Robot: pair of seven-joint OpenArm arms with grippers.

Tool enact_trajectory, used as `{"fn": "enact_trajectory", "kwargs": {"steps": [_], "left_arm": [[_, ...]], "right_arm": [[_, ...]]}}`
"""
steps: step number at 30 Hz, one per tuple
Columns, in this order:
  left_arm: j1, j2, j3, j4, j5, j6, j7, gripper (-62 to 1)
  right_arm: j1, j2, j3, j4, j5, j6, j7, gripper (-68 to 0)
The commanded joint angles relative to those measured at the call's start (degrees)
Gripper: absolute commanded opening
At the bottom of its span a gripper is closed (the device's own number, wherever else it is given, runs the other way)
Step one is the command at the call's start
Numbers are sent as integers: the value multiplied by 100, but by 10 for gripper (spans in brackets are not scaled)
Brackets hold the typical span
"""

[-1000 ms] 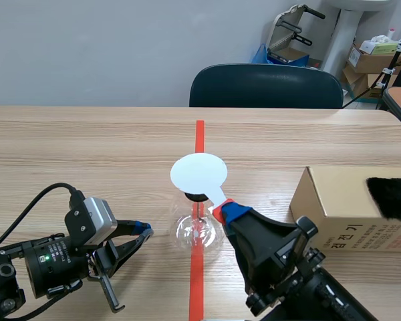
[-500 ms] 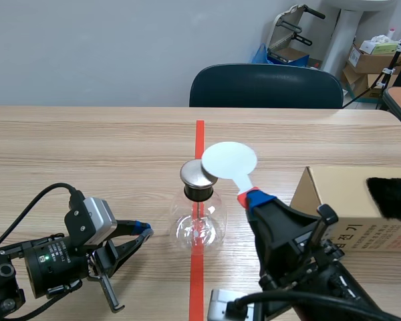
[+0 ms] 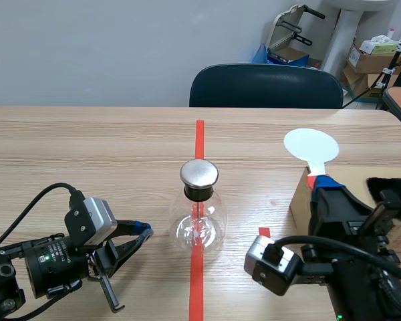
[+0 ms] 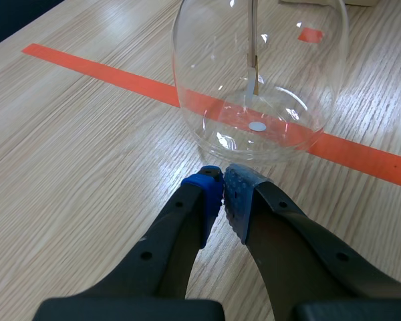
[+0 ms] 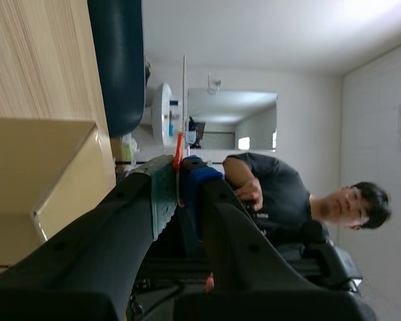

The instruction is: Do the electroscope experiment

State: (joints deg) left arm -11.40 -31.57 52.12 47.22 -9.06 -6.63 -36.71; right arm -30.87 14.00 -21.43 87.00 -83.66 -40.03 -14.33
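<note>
Bright, even room light; white glints sparkling toward six o'clock on the clear round glass flask (image 3: pixel 199 227), streaky sheen across the pale wooden surface (image 4: pixel 67 167), shadows barely there.

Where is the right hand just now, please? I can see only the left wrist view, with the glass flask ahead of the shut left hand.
Observer: The right hand is up by the cardboard box, shut on the white paddle.
Operator: Is the paddle touching the flask's top?
Observer: No. The flask carries a metal cap, and the paddle's disc is well off to the right, apart from it.
</note>
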Motion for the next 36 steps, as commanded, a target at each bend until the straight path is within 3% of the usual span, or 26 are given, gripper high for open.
{"fn": "enact_trajectory", "kwargs": {"steps": [1, 7, 10, 27, 36], "left_arm": [[-2, 13, -17, 39, -31, -11, -116, -554], [-2, 13, -17, 39, -31, -11, -116, -554], [-2, 13, -17, 39, -31, -11, -116, -554], [-2, 28, -17, 39, -31, -11, -114, -554], [-2, 28, -17, 39, -31, -11, -114, -554]], "right_arm": [[9, 61, 11, 129, -4, -66, -107, -669], [9, 61, 11, 129, -4, -66, -223, -669], [9, 61, 11, 129, -4, -66, -31, -669], [9, 61, 11, 129, -4, -66, 2470, -669], [9, 59, 11, 129, -4, -66, 3394, -669]]}}
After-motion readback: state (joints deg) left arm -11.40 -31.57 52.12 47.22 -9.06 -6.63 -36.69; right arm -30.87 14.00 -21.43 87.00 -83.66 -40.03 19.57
